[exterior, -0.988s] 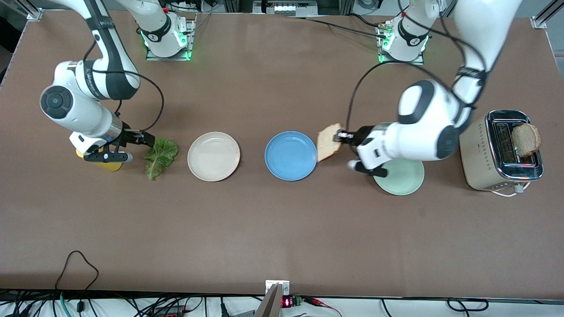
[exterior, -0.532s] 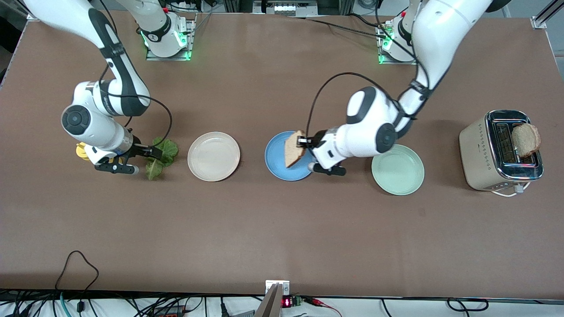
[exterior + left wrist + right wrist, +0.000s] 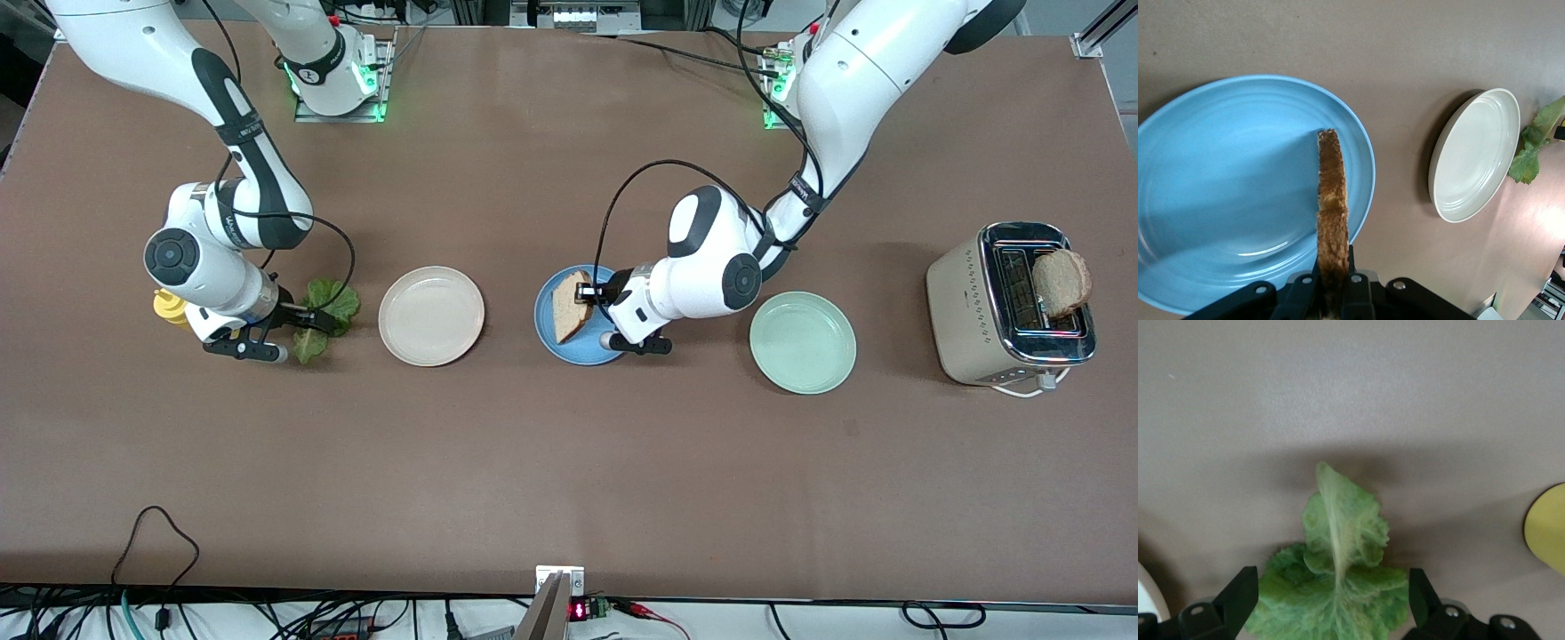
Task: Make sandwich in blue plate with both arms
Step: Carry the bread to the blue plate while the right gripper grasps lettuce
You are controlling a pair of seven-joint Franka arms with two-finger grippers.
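Left gripper (image 3: pixel 594 296) is now hanging over the blue plate (image 3: pixel 544 333), w/ the bread slice (image 3: pixel 567 307) pinched on edge betw. its fingers. 1.0 s ago that slice was outside the plate rim, toward the left arm's end; 0.5 s ago it was already over the plate; now it is over the plate's middle. Meaning, as I judge it: slice 1 of 2 is nearly delivered, only lowering and letting go remain.

Left wrist view: slice (image 3: pixel 1331 220) is standing upright, crust edge toward the cam, fingers clamped on its lower end, blue plate (image 3: pixel 1198 133) spreading directly under the gripper. Can't tell whether the slice's far edge is touching the plate yet.

Right gripper (image 3: pixel 302 322) is working at the lettuce leaf (image 3: pixel 327 302), having moved in over the last 1.0 s from just beside the leaf to over its stem end. Right wrist view: fingers (image 3: pixel 1238 593) spread wide, 1 each side of the leaf (image 3: pixel 1338 580), not yet closing on it. Leaf is lying flat on the table (image 3: pixel 569 462). Yellow bottle (image 3: pixel 169 305) is sitting just beside this gripper, toward the right arm's end.

Cream plate (image 3: pixel 431 316) is sitting empty betw. the 2 grippers. Mint plate (image 3: pixel 803 342) and toaster (image 3: pixel 978 311), w/ slice 2 (image 3: pixel 1062 280) sticking up from it, are toward the left arm's end, well apart from the left gripper.
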